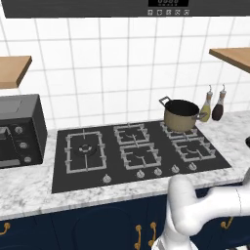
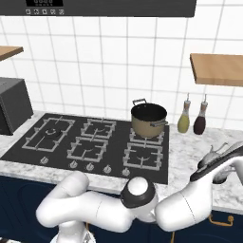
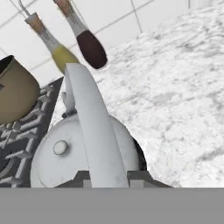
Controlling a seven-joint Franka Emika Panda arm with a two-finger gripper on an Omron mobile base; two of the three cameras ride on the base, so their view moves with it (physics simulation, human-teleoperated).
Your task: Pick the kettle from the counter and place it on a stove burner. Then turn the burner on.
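Kettle: round, shiny silver, arched handle

1. White, glossy arm built of thick rounded tubular links, smooth-shelled.
2. Bulging elbow-like segments, pale grey in the shading.
3. Round dark joint cap with a lighter grey centre, set between two white links.
4. Black band along the forearm's upper edge toward the wrist.
5. Two small dark grey, blocky finger tips.
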